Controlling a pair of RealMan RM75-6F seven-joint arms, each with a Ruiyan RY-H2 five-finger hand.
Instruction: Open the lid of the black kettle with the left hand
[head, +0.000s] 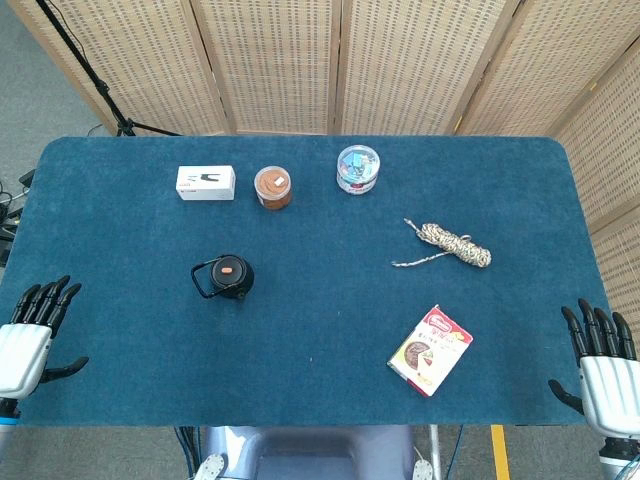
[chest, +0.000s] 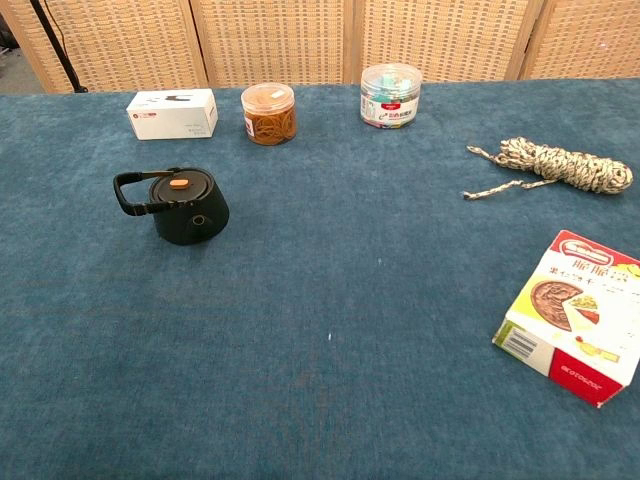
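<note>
The black kettle (head: 228, 276) (chest: 184, 205) stands on the blue table left of centre, its lid down with an orange tab on top and its handle pointing left. My left hand (head: 33, 330) hovers over the table's left front edge, fingers spread and holding nothing, well to the left of the kettle. At the right front edge my right hand (head: 603, 362) is likewise open and empty. The chest view shows neither hand.
At the back stand a white box (head: 206, 183), an orange-filled jar (head: 273, 187) and a clear tub (head: 357, 168). A coiled rope (head: 456, 246) lies right of centre, a snack box (head: 431, 349) nearer the front right. Wicker screens close off the back.
</note>
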